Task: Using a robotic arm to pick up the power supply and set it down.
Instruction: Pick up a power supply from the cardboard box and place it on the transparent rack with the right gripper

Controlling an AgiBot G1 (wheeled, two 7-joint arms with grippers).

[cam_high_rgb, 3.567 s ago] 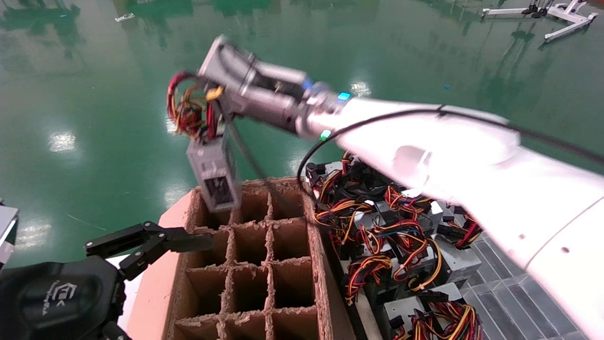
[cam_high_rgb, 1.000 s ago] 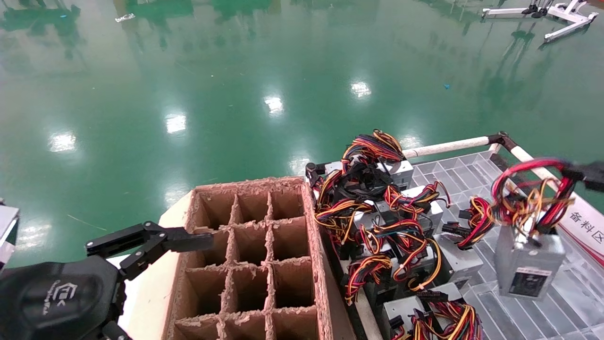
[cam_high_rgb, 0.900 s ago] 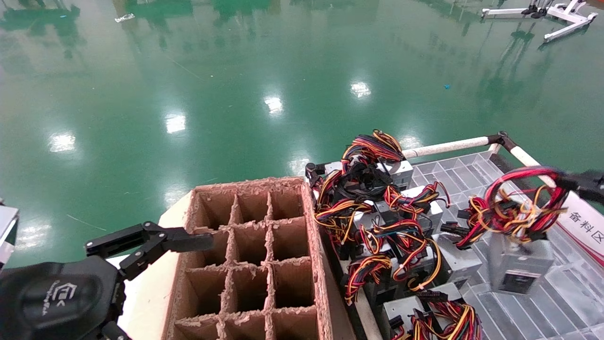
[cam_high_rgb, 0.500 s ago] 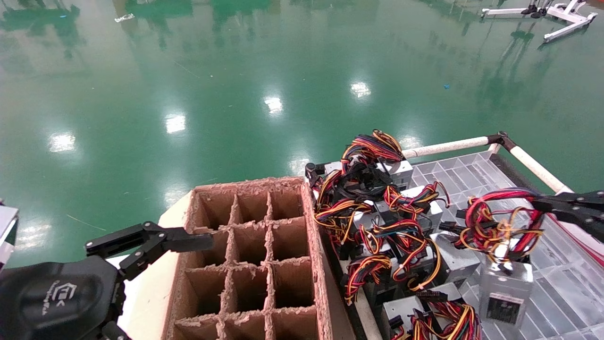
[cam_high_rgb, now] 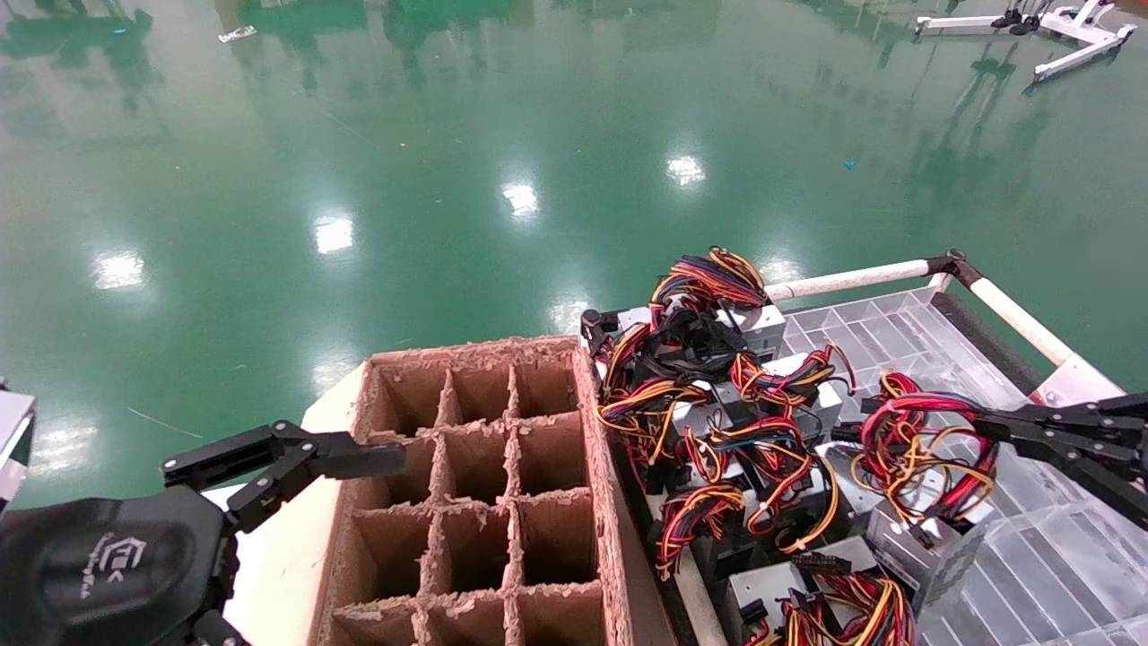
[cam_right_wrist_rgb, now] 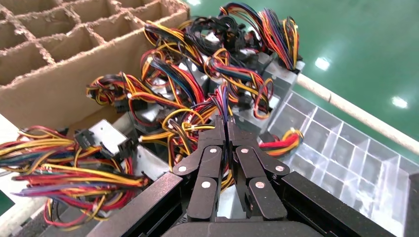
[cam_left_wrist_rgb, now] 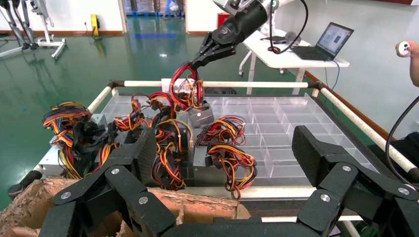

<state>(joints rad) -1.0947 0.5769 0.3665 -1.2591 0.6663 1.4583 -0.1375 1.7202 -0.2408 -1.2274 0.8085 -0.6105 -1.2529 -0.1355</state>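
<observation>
- Silver-grey metal power supply (cam_high_rgb: 906, 538) with its looped red, yellow and black wire bundle (cam_high_rgb: 924, 449) lies tilted at the lower right of the head view, resting on the clear plastic grid tray (cam_high_rgb: 1031, 574) beside the heap of alike units (cam_high_rgb: 717, 395).
- Black right end effector (cam_high_rgb: 987, 424) is pressed together, pinching that wire loop; release appears to be what is left.
- Black left end effector (cam_high_rgb: 381, 459), spread, hovers at the lower left by the brown cardboard divider box (cam_high_rgb: 475, 493).

The right gripper (cam_right_wrist_rgb: 225, 123) is pinched tight on colored wires (cam_right_wrist_rgb: 197, 118). Silver boxes (cam_right_wrist_rgb: 106, 136), a cardboard grid (cam_right_wrist_rgb: 59, 49) and a clear tray (cam_right_wrist_rgb: 341, 148) are seen.
</observation>
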